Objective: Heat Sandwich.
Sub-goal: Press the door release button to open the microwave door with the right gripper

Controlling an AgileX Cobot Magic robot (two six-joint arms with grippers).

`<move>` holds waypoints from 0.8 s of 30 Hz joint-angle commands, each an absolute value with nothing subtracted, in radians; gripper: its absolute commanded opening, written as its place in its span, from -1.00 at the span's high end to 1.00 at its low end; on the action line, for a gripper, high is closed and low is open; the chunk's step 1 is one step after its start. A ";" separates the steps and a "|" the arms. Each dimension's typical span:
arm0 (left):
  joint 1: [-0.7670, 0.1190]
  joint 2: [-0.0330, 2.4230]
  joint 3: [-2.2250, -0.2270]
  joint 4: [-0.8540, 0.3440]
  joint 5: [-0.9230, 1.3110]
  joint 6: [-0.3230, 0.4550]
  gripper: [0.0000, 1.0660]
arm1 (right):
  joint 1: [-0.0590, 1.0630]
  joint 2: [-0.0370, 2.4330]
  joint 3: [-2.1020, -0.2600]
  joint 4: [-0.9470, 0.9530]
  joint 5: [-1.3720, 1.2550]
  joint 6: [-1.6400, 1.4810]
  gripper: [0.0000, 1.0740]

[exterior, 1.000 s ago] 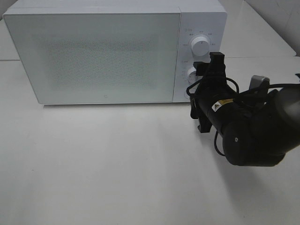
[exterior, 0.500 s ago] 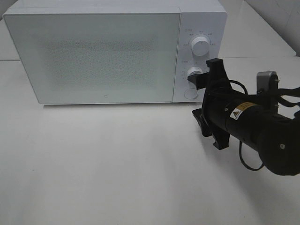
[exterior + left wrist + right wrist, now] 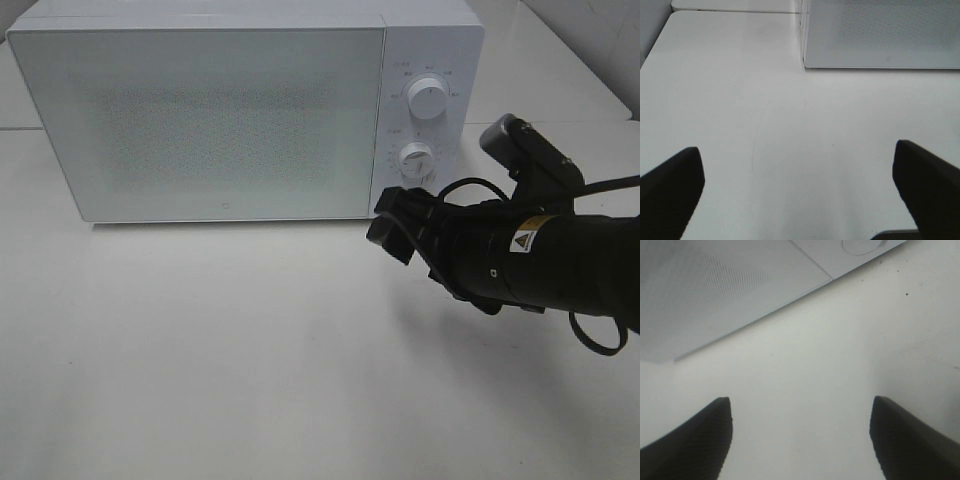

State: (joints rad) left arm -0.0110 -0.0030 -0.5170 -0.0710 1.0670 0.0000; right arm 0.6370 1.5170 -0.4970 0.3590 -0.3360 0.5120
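The black right gripper, at centre right of the overhead frame, has pulled back from the lower white round dial of the boxy white microwave oven, where it was a second ago. It has turned and dropped towards the oven's lower right corner. Its claw stands parted with nothing between the fingers. Its wrist camera shows only the pale tabletop, the bottom edge of the oven's speckled grey-white door and the round release button.

The left gripper, outside the overhead frame, is spread wide over bare table in its own camera and holds nothing.

The sandwich appears in no view. With the door shut and the table showing no food, it is most likely inside the oven, though the speckled panel hides the interior. The retreat from the dial does not yet show that the timer has been set or that heating is under way. The dial's setting is too small to read.
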 commanded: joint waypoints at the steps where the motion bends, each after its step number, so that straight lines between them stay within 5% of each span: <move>1: -0.010 -0.024 -0.516 -0.069 1.067 0.000 -0.83 | 0.629 1.480 -0.536 0.342 -0.155 0.256 -0.40; 8: -0.010 -0.024 -0.516 -0.069 1.067 0.000 -0.83 | 0.629 1.457 -0.594 0.327 0.189 -0.104 -0.40; 24: -0.010 -0.024 -0.516 -0.069 1.067 0.000 -0.83 | 0.629 1.287 -0.670 0.020 0.644 -0.049 -0.40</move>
